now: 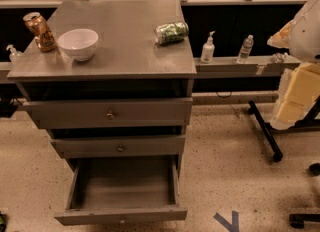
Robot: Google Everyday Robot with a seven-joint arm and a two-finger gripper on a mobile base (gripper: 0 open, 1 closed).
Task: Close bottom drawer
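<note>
The grey cabinet stands in the middle of the camera view with three drawers. The bottom drawer is pulled far out toward me. Its inside is empty, and its slim grey front panel with a small knob sits near the lower edge of the view. The middle drawer and the top drawer stand slightly out. My gripper is in view. A white and yellow bulky shape fills the right edge; it belongs to my arm.
On the cabinet top are a brown can, a white bowl and a green can on its side. A pump bottle and a water bottle stand on a ledge behind. A black wheeled leg lies right.
</note>
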